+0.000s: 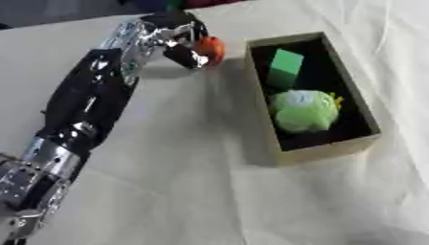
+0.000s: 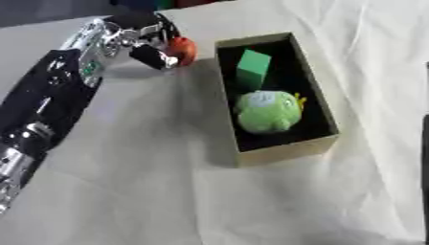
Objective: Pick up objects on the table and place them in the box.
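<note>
— White cloth [image 1: 193, 191] covers the table. Box [image 1: 285, 155] contents?
— Green block [image 1: 286, 67] at the far end, green plush toy [image 1: 304, 111] nearer.
— Left hand [image 1: 172, 40]?
— Fingers curled round an orange ball [image 1: 211, 50], just left of the box.

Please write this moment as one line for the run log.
left hand: fingers curled on orange object, beside box | box: holds green block, green plush toy | right hand: not visible

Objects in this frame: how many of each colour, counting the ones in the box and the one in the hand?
Green: 2, a green block and a green plush toy, both inside the box.
Orange: 1, an orange ball held in the left hand, beside the box.
Total: 3.
</note>
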